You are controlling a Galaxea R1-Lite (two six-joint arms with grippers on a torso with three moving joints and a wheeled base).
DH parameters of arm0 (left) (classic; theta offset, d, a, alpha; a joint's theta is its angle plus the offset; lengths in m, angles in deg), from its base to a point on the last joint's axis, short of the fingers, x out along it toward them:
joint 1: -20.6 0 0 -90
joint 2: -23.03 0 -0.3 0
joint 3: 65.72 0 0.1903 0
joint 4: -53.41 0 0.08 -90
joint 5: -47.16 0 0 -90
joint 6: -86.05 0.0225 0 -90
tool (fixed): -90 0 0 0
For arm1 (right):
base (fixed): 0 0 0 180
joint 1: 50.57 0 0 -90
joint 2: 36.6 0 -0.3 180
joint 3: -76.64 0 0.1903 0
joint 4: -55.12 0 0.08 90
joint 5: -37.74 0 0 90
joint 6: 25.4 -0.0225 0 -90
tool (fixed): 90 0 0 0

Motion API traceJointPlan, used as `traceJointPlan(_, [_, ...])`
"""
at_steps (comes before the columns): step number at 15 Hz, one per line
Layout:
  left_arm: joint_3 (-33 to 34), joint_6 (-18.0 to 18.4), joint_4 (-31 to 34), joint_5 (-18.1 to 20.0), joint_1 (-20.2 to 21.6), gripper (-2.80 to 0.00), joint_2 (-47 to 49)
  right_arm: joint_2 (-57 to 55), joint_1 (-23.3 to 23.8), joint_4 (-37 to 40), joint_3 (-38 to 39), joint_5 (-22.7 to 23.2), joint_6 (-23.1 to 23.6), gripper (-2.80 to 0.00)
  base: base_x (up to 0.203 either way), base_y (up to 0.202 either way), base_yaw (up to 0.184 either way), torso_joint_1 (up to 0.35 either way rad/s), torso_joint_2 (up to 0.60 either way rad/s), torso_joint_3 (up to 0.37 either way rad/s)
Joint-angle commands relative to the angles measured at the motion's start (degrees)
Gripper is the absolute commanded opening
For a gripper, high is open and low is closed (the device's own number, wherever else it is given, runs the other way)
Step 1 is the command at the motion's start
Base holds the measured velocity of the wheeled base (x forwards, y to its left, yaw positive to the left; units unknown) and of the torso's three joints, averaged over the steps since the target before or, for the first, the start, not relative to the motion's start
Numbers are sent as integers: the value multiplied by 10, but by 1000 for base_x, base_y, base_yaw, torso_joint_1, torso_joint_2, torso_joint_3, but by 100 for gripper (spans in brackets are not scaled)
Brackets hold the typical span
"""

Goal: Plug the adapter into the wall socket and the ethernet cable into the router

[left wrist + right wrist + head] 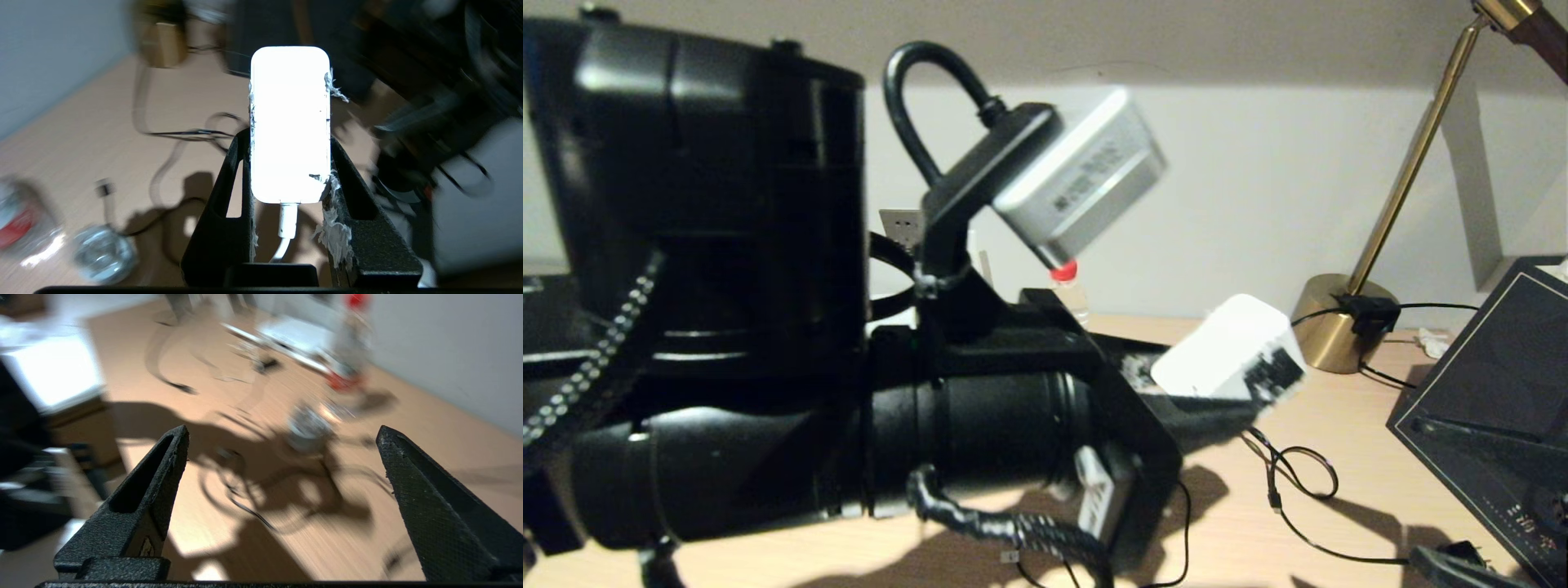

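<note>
A: Adapter (290, 122) first: where is it?

B: Clamped between the two black fingers (359, 228) of the left gripper (290, 163), white cord trailing out of its near end. In the head view the same white block (1229, 351) sits at the tip of the left arm, lifted off the wooden desk (1339, 474).

A: And the right gripper (282, 433)?

B: Its fingers stand wide apart with nothing between them, above the desk and a tangle of thin black cables (245, 506). What those cables are, I cannot tell through the blur.

A: What lies past the adapter?

B: A loose black cable (1290, 474) curls on the desk just beneath it. Further back a small clear bottle with a red cap (1066, 286) stands near the wall, and a brass lamp (1339, 327) stands off to the right with a black cord at its base.

A: The wall socket?

B: A grey plate (900, 224) shows on the back wall, mostly hidden behind the left arm. A flat white box (294, 337) that may be the router lies on the desk by the bottle in the right wrist view.
</note>
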State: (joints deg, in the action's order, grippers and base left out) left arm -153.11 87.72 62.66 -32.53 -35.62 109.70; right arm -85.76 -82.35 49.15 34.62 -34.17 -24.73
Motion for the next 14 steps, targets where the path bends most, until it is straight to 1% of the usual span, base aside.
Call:
traceJointPlan(1, [60,-19,-69,-7,72,-280,-24,39,0,31,18,-86,-2,0,0,0,0,0,0,0])
traceJointPlan(2, [92,-25,-100,-10,120,-280,-32,67,0,76,24,-129,-5,0,0,0,0,0,0,0])
traceJointPlan(3, [132,-29,-131,-13,168,-280,-43,98,2,135,26,-185,-8,0,0,0,0,0,0,0])
traceJointPlan(5, [213,-35,-183,-14,232,-280,-74,164,7,227,21,-295,-15,0,0,0,0,0,0,0])
traceJointPlan(6, [251,-37,-205,-18,256,-280,-94,200,23,259,19,-343,-15,0,0,0,0,0,0,0])
traceJointPlan(7, [280,-37,-218,-30,276,-280,-114,220,57,273,20,-363,-14,0,0,0,0,0,0,0])
traceJointPlan(8, [308,-41,-225,-57,293,-280,-137,245,107,287,21,-379,-11,0,0,0,0,0,0,0])
traceJointPlan(9, [329,-57,-225,-93,306,-280,-150,260,156,298,18,-389,-8,-280,0,0,0,0,0,0])
traceJointPlan(11, [354,-84,-217,-137,313,-280,-150,290,240,309,6,-396,-5,-280,0,0,0,0,0,0])
traceJointPlan(12, [368,-93,-212,-150,314,-280,-141,319,272,313,3,-396,-3,-280,0,0,0,0,0,0])
traceJointPlan(14, [392,-101,-212,-156,314,-280,-108,373,313,332,24,-396,13,-280,0,0,0,0,0,0])
